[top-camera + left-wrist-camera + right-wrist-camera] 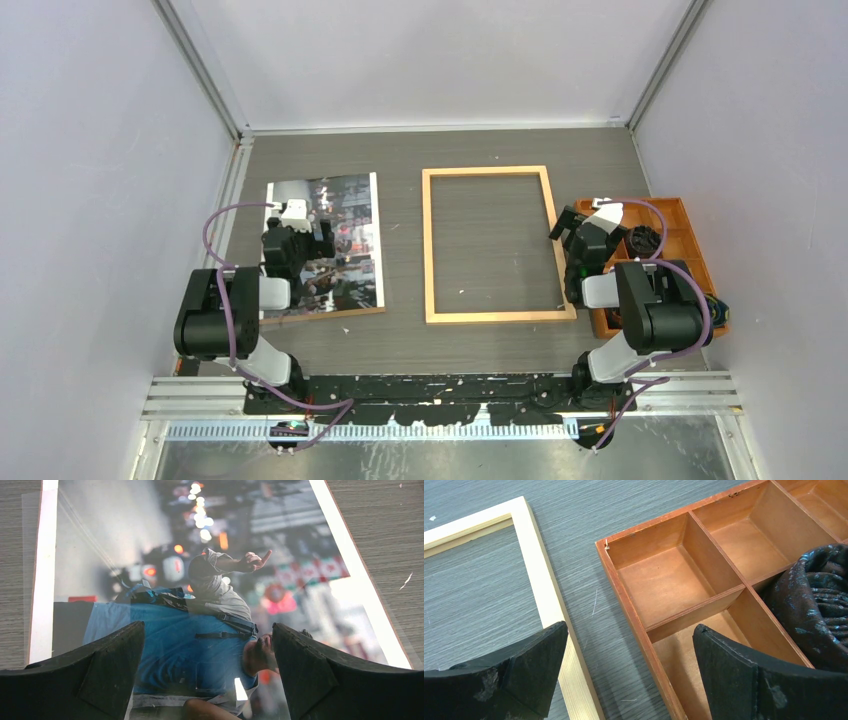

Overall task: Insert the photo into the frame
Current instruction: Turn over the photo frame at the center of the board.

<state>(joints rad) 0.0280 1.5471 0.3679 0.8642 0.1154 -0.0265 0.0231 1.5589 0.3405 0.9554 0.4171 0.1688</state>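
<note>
Table (403,240) strip separates photo (356,250) and frame (500,315)

A dark grey wood-grain tabletop (400,160) fills the middle of the top view. Plain pale panels enclose it: a back wall (430,60) across the top, a left wall (90,200) and a right wall (760,120). Silver aluminium posts (200,65) slant through both upper corners. A ribbed aluminium rail (200,397) crosses the bottom, above a brushed metal sheet (430,462). The lighting is even and soft.

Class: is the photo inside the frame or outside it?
Outside. The photo lies flat left of the frame, apart from it; the frame's centre shows only table.
</note>
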